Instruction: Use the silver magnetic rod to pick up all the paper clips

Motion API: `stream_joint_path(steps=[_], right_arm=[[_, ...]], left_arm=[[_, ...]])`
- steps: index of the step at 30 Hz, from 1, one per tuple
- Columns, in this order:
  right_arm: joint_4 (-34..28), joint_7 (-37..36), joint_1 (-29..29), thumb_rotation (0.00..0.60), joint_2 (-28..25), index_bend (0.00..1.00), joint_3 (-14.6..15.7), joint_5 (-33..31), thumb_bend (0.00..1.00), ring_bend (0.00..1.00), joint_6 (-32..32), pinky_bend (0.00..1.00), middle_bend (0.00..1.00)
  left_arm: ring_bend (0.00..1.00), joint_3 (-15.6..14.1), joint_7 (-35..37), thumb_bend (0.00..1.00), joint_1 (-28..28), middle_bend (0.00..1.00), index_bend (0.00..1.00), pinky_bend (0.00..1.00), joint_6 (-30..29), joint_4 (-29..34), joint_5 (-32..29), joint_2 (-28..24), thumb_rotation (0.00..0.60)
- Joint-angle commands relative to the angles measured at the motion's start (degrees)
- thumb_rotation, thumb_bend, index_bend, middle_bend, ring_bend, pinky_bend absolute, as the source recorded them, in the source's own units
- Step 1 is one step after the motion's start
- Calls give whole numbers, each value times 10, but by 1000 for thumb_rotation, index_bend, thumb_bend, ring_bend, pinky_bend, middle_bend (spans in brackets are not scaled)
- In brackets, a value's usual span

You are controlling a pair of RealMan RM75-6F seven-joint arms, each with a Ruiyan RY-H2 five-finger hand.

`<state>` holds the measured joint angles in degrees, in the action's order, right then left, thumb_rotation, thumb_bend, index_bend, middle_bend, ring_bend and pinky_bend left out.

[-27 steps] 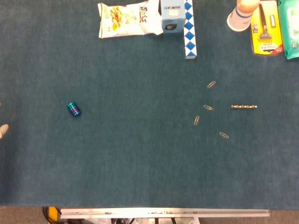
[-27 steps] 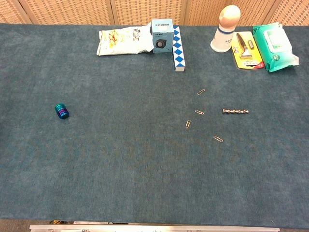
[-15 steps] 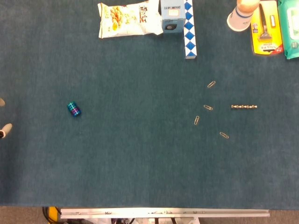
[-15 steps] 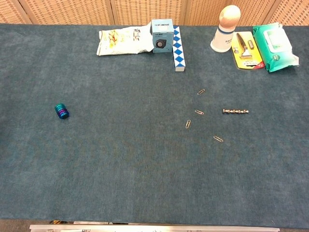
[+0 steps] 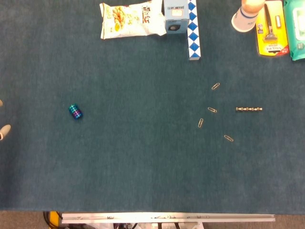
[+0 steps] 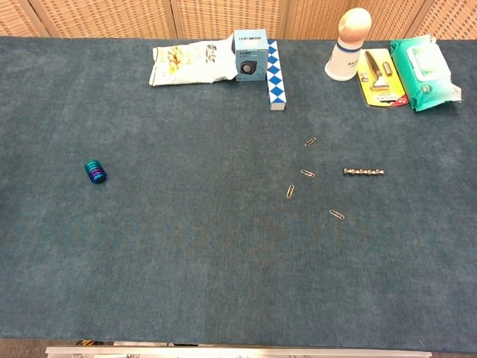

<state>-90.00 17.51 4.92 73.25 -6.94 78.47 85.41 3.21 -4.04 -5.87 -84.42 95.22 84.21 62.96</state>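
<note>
Pale, rounded fingertips (image 5: 4, 131) of left hand (image 5: 2, 129)

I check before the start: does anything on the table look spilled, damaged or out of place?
Nothing stands out. Four paper clips lie scattered flat beside the silver magnetic rod, as the task expects; the packages along the far edge look intact.

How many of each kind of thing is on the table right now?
Paper clips: 4
Silver magnetic rod: 1
Blue-green cylinder: 1
Snack bag: 1
Blue box: 1
Checkered bar: 1
White bottle: 1
Razor pack: 1
Wipes pack: 1
Total: 12
</note>
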Motion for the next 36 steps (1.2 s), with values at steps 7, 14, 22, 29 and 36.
stream_joint_path(steps=[7, 14, 22, 29, 36], right_arm=[[17, 122, 31, 600, 73, 480, -13, -64, 114, 134, -36, 246, 204], [42, 167, 57, 600, 115, 526, -25, -104, 125, 114, -66, 232, 191], [57, 199, 88, 600, 153, 532, -33, -138, 150, 94, -99, 216, 175], [60, 195, 106, 600, 165, 532, -27, -142, 149, 91, -123, 216, 174], [57, 172, 121, 600, 161, 532, -21, -148, 177, 91, -156, 216, 174]], left_arm=[[338, -20, -25, 89, 6, 424, 437, 414, 13, 36, 9, -43, 600], [338, -22, -16, 89, 8, 424, 438, 414, 10, 49, 13, -53, 600], [338, -22, -8, 89, 7, 425, 438, 414, 12, 51, 14, -57, 600], [338, -22, -8, 89, 6, 425, 438, 413, 17, 47, 8, -56, 600], [338, -20, -12, 89, 4, 425, 438, 414, 23, 44, 1, -52, 600]])
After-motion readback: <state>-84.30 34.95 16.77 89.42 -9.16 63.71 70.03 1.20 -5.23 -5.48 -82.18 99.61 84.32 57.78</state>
